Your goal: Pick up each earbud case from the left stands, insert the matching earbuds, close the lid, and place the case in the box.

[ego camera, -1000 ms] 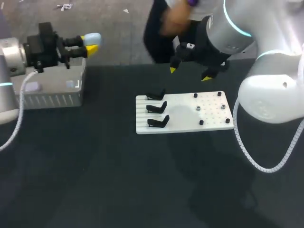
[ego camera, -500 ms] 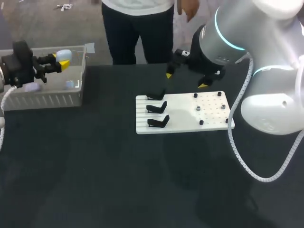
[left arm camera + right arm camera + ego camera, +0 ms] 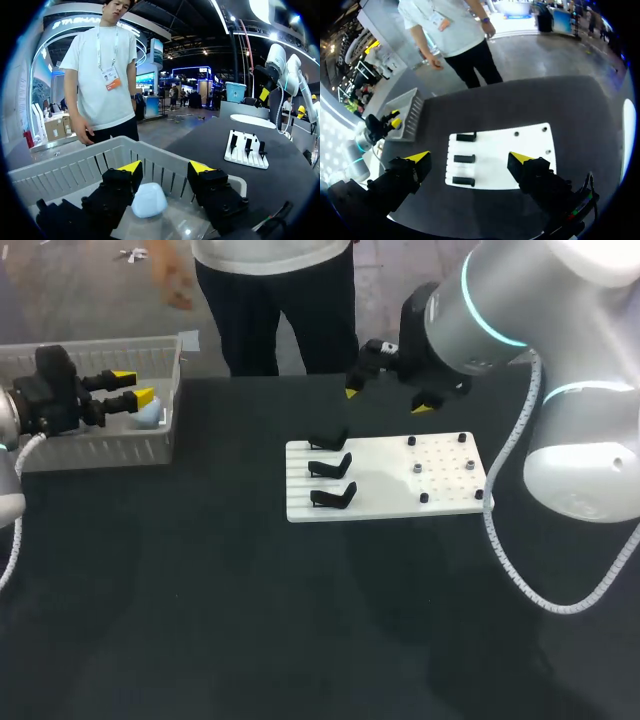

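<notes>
A pale blue earbud case point(image 3: 149, 416) lies inside the grey plastic box point(image 3: 100, 451) at the table's far left. My left gripper point(image 3: 133, 387) hangs just over it, open. In the left wrist view the case point(image 3: 148, 199) rests low between the fingers, close to one and apart from the other, so the left gripper point(image 3: 165, 170) does not hold it. My right gripper point(image 3: 387, 398) is open and empty above the far edge of the white board point(image 3: 385, 495). Three black stands point(image 3: 331, 468) on the board's left side carry nothing.
Small black pegs point(image 3: 424, 497) dot the board's right half. In the right wrist view the board point(image 3: 520, 145) lies under the right gripper point(image 3: 470, 159), with the box point(image 3: 411, 117) and my left arm point(image 3: 367, 132) beyond it. Dark tabletop point(image 3: 250, 620) stretches in front.
My left gripper carried the blue case left and down into the box, then opened, leaving the case on the box floor. The right gripper shifted slightly and stayed open.
</notes>
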Robot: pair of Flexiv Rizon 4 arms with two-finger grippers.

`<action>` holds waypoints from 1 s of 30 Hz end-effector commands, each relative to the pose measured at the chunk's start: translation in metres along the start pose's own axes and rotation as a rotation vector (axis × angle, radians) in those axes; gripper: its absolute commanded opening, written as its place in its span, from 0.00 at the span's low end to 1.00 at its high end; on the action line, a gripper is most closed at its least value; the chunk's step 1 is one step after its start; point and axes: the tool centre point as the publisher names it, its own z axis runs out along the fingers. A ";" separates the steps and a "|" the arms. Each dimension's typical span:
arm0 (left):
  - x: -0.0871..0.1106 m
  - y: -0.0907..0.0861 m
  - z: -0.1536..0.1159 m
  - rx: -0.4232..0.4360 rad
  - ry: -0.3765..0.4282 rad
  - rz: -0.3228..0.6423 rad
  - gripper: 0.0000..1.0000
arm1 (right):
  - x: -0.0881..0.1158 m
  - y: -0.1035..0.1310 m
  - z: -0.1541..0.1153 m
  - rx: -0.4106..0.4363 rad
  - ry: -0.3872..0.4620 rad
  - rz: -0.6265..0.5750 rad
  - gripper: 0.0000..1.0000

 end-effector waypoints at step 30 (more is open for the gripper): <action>-0.038 -0.156 -0.027 0.003 0.032 -0.048 1.00 | 0.029 -0.021 -0.039 -0.256 -0.033 -0.246 1.00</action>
